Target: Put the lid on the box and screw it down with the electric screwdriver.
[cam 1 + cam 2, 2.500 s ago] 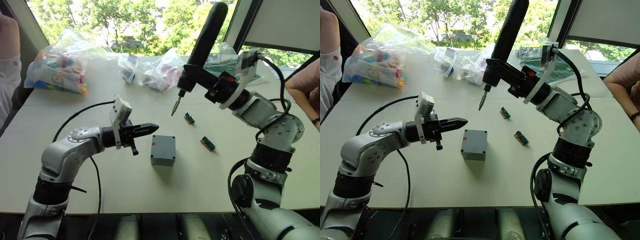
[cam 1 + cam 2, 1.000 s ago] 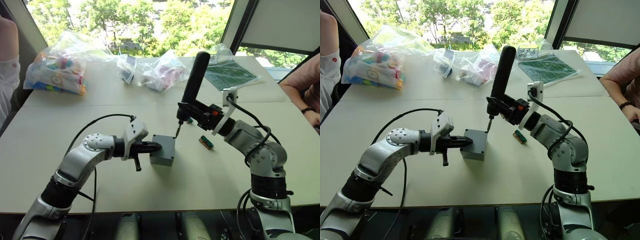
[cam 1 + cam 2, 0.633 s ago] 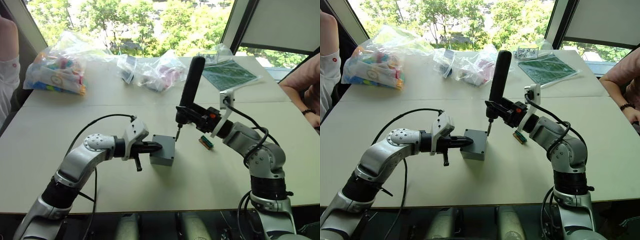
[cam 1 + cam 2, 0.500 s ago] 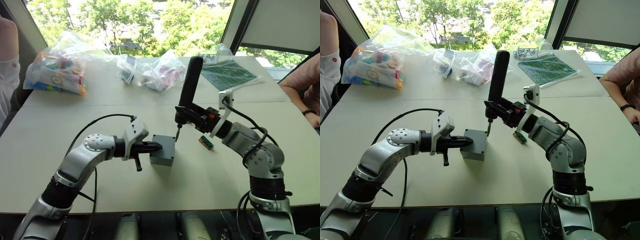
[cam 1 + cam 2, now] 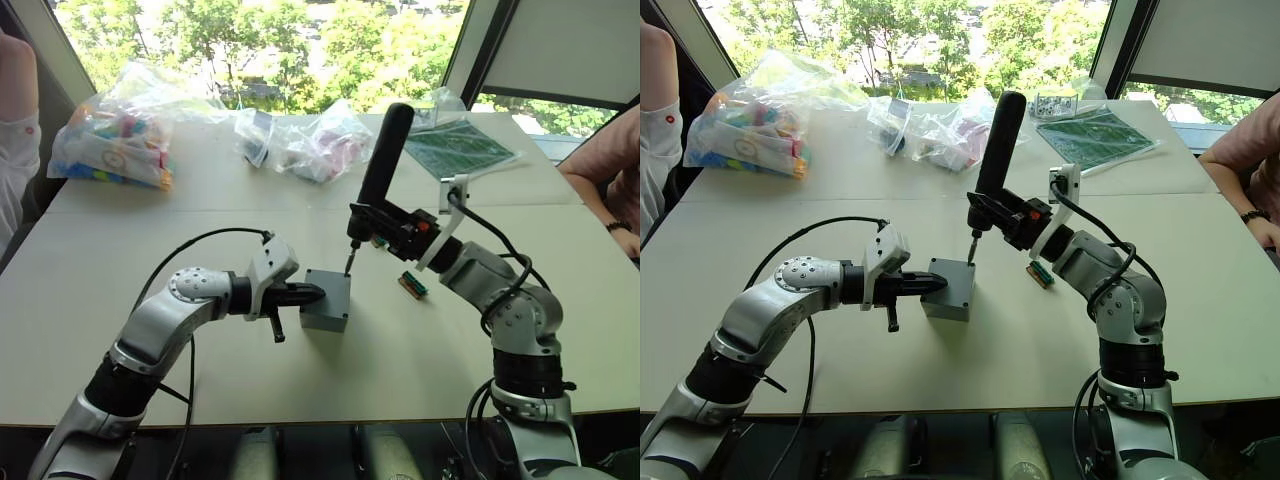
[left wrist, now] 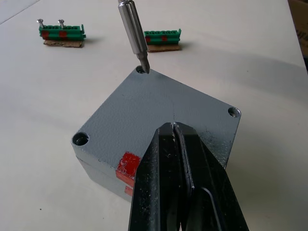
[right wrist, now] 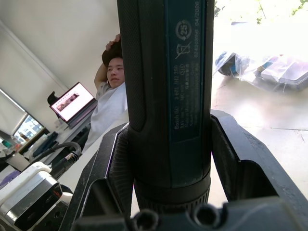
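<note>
Left gripper [image 6: 175, 144] fingers pressed together, tips resting on the lid [image 6: 159, 103] seated on the box [image 5: 325, 300], right gripper [image 7: 168, 159] clamped around the electric screwdriver [image 5: 376, 172], bit at a lid corner hole.

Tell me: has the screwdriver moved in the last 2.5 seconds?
Yes. The screwdriver, in the right gripper, came down from above the table onto the lid's far corner hole.
</note>
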### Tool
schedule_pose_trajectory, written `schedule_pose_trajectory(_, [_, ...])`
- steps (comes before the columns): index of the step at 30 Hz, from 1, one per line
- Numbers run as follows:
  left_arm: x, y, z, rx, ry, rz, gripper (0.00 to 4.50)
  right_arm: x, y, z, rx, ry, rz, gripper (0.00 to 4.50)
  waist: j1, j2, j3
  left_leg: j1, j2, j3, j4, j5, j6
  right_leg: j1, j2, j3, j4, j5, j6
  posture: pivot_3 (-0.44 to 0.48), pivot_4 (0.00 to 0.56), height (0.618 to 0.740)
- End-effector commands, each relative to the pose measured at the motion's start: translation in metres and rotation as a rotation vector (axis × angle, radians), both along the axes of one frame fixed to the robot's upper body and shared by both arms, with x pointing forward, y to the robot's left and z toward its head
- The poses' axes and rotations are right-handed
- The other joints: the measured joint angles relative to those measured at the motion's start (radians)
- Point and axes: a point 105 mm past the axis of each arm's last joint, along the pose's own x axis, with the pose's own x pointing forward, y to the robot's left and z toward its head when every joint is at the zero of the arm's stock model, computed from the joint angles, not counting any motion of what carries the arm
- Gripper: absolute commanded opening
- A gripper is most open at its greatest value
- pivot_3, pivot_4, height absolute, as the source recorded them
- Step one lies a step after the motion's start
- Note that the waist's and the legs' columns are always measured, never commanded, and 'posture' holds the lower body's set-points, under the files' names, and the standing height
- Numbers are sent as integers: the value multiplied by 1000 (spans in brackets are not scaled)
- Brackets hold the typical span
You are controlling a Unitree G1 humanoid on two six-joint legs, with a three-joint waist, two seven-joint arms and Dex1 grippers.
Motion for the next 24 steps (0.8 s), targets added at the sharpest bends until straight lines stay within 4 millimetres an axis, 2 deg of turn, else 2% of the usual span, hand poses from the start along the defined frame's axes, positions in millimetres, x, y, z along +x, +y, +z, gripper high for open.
schedule_pose_trajectory(1, [-2, -1, -6, 23, 21, -1, 0, -3, -2, 28, 24, -115, 2, 1865, 0, 0, 0, 0, 0, 0, 0, 0, 0, 0, 0, 0, 0, 0, 0, 0, 150, 740])
schedule_pose_trajectory(8, [-1, -1, -5, 25, 19, 4, 0, 1, -6, 22, -20, -118, -13, 1865, 1, 0, 0, 0, 0, 0, 0, 0, 0, 0, 0, 0, 0, 0, 0, 0, 150, 740])
schedule_pose_trajectory(15, [-1, 0, -5, 25, 23, 11, 0, -1, 0, 8, -79, -119, 0, 1865, 0, 0, 0, 0, 0, 0, 0, 0, 0, 0, 0, 0, 0, 0, 0, 0, 150, 740])
schedule_pose_trajectory(24, [0, -2, -6, 25, 23, 13, 0, 0, 3, 12, -47, -122, -12, 1865, 0, 0, 0, 0, 0, 0, 0, 0, 0, 0, 0, 0, 0, 0, 0, 0, 150, 740])
